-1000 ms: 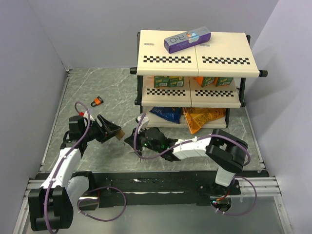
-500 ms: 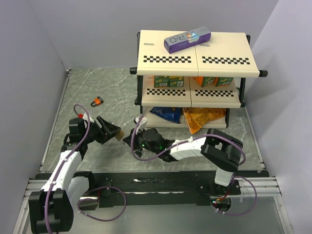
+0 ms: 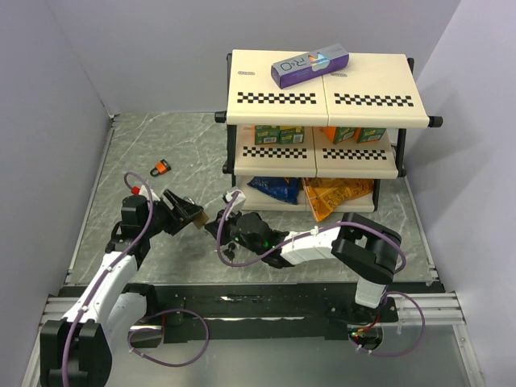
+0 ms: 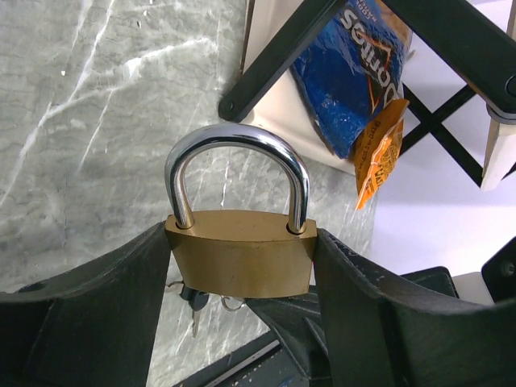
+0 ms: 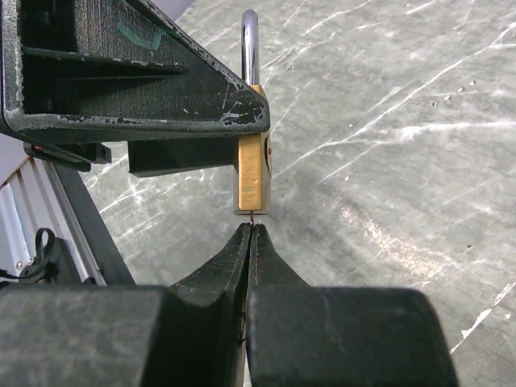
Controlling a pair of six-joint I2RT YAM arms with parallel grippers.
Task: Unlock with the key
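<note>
Key (image 5: 252, 214) shows only as a thin silver sliver poking out of your right gripper (image 5: 251, 232). That gripper's fingers are pressed fully together on it, and its tip meets the underside of the brass padlock (image 4: 239, 262). Your left gripper (image 4: 239, 270) has that padlock clamped by its sides between widely spread fingers, shackle closed, above the table (image 3: 153, 137) near its near edge, left of centre. In the left wrist view a black-headed key (image 4: 193, 306) hangs just beneath the padlock's body. A small orange padlock (image 3: 162, 168) lies toward the table's far left corner.
</note>
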